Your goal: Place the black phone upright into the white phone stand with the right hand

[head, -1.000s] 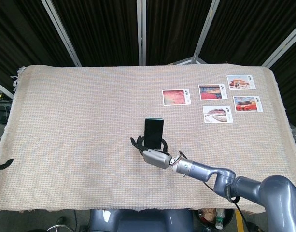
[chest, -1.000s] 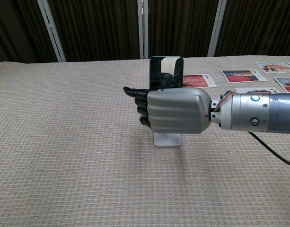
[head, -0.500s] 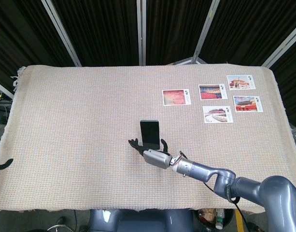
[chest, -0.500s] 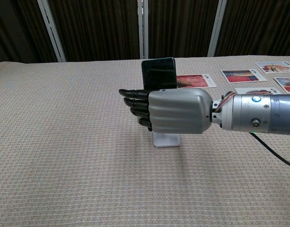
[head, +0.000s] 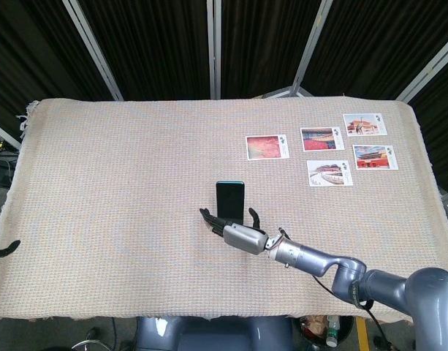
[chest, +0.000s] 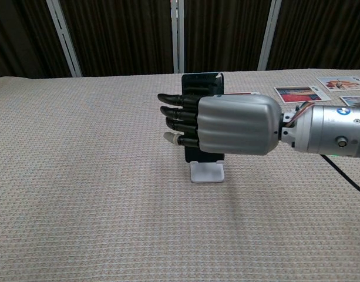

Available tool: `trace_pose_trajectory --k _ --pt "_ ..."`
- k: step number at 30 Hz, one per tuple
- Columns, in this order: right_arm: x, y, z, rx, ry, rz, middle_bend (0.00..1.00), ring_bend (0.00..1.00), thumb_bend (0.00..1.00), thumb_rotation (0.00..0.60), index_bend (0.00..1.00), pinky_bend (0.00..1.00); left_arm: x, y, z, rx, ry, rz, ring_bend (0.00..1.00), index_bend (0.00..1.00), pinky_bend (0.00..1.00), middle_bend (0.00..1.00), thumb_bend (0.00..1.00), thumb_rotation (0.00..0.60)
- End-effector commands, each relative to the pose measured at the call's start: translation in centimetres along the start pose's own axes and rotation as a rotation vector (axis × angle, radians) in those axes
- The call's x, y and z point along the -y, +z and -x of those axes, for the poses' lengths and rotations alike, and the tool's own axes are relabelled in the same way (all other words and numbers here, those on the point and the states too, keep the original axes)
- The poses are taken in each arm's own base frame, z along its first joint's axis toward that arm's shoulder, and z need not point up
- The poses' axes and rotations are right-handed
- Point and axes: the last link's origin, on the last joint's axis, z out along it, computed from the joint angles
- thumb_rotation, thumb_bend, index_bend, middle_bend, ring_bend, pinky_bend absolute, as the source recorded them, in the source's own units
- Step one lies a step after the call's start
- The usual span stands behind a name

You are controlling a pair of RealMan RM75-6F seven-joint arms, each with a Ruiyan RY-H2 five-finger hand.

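The black phone point(head: 229, 199) stands upright on the beige cloth with its lower edge in the white phone stand point(chest: 206, 172). In the chest view only the phone's top point(chest: 202, 82) and a strip of its lower part show behind my right hand point(chest: 226, 124). That hand hovers on the near side of the phone, fingers point(chest: 177, 111) stretched out straight to the left and nothing in its grasp. From the head view my right hand point(head: 242, 235) sits just in front of the phone, thumb up beside its right edge. A dark tip of my left hand point(head: 3, 250) shows at the table's left edge.
Several photo cards lie at the back right of the table, the nearest being a red one point(head: 267, 146) and one below it to the right point(head: 329, 173). The beige woven cloth point(head: 107, 190) covers the whole table, with dark curtains behind.
The phone shifted left, then back right, and now stands straight in the stand. My right hand's fingers have straightened out and the hand has risen and come nearer the chest camera.
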Motion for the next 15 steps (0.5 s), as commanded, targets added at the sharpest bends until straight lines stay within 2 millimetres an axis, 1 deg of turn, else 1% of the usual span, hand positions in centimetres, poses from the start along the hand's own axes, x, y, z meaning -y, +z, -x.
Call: trace_pose_trajectory --k 1,4,7,9,12,13,14,15 --pt "-0.8 -1.6 0.1 0.007 0.006 0.023 0.11 0.04 0.08 0.600 0.08 0.00 -0.1 -0.1 -0.1 -0.001 -0.003 0.005 0.00 0.00 0.00 0.00 0.00 0.600" --pt "-2.4 -4.6 0.3 0.023 0.069 0.097 0.10 0.04 0.08 0.600 0.06 0.00 -0.4 -0.3 -0.1 -0.001 -0.010 0.019 0.00 0.00 0.00 0.00 0.00 0.600" --pt "-3.4 -7.0 0.8 0.024 0.131 0.152 0.11 0.04 0.08 0.600 0.06 0.00 -0.6 -0.5 -0.2 0.000 -0.015 0.031 0.00 0.00 0.00 0.00 0.00 0.600" --pt "-4.0 -8.7 1.4 0.045 0.189 0.203 0.11 0.04 0.07 0.600 0.06 0.00 -0.7 -0.6 -0.2 0.000 -0.019 0.040 0.00 0.00 0.00 0.00 0.00 0.600" --pt "-4.6 -12.2 2.7 0.132 0.311 0.317 0.09 0.04 0.07 0.600 0.05 0.00 -1.0 -0.8 -0.3 -0.003 -0.028 0.057 0.00 0.00 0.00 0.00 0.00 0.600" --pt "-4.5 -14.7 3.5 0.236 0.446 0.416 0.08 0.03 0.07 0.600 0.04 0.00 -1.3 -1.0 -0.4 -0.009 -0.035 0.072 0.00 0.00 0.00 0.00 0.00 0.600" --pt "-4.2 -16.7 3.7 0.314 0.570 0.499 0.07 0.02 0.07 0.600 0.04 0.00 -1.5 -1.3 -0.5 -0.012 -0.040 0.085 0.00 0.00 0.00 0.00 0.00 0.600" --pt "-4.1 -17.7 3.6 0.349 0.639 0.550 0.05 0.01 0.07 0.600 0.03 0.00 -1.7 -1.4 -0.6 -0.014 -0.042 0.095 0.00 0.00 0.00 0.00 0.00 0.600"
